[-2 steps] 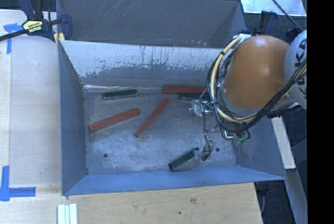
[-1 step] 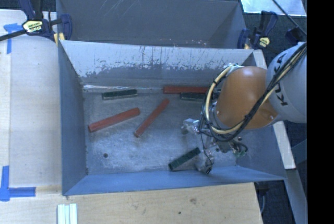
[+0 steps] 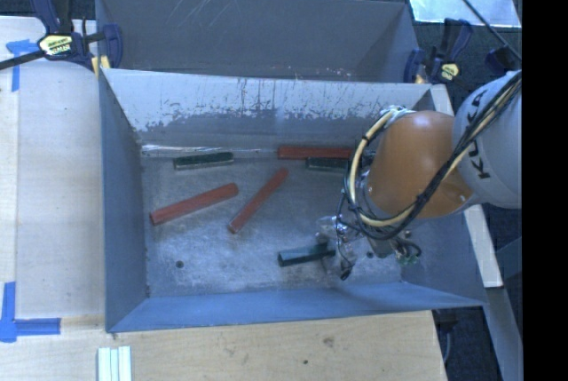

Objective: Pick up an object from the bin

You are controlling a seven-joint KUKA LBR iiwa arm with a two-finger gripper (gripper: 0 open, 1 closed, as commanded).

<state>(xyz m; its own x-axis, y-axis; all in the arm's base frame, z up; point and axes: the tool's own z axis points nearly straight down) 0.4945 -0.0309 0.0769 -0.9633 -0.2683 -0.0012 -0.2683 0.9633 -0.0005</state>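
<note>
My gripper (image 3: 340, 251) is low in the bin's front right part, under the arm's orange cover. It is open, with one finger on either side of the right end of a short dark green stick (image 3: 300, 257). That stick lies flat on the bin floor and points left from the gripper. The part of the stick's end under the gripper is hidden. A red stick (image 3: 258, 201) lies at a slant up and to the left of the gripper.
A second red stick (image 3: 194, 203) lies further left. Along the back wall lie a dark green stick (image 3: 203, 160), a red stick (image 3: 312, 153) and another dark stick (image 3: 327, 163). The bin's sloping front and right walls are close to the gripper.
</note>
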